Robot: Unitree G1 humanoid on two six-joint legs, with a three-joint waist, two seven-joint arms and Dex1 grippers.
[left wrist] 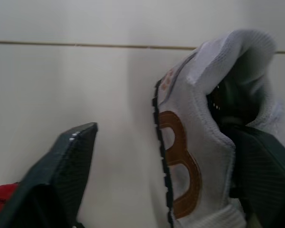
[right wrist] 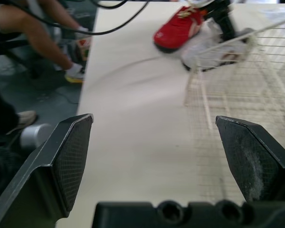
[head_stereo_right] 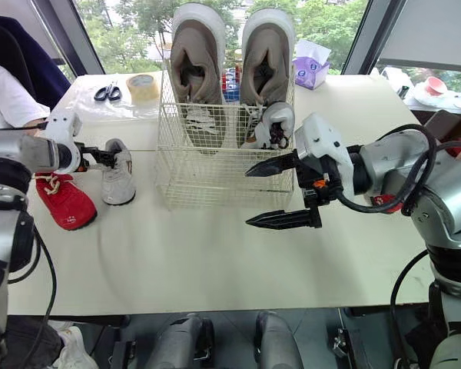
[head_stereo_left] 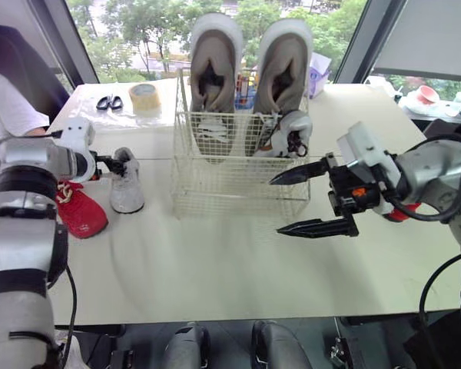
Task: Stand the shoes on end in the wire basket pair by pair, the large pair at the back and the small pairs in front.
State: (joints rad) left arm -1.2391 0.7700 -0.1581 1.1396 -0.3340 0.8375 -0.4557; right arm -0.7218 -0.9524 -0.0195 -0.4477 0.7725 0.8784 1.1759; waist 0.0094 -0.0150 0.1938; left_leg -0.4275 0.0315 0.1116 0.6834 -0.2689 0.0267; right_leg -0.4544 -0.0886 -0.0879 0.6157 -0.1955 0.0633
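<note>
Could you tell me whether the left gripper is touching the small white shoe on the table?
Touching. The left wrist view shows one finger of the left gripper tucked into the opening of the small white shoe; the other finger stands clear.

Silver arms (head_stereo_left: 29, 159), black cables (head_stereo_left: 71, 304), seemingly an orange wrist tag (head_stereo_left: 359, 192)

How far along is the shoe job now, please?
Done: two large grey-brown shoes stand on end at the back of the white wire basket, one small grey shoe in front of them. In hand: the open left gripper straddles the heel of the small white shoe on the table. Left: that shoe, the small red shoe beside it and another by the right arm. The right gripper hangs open.
</note>
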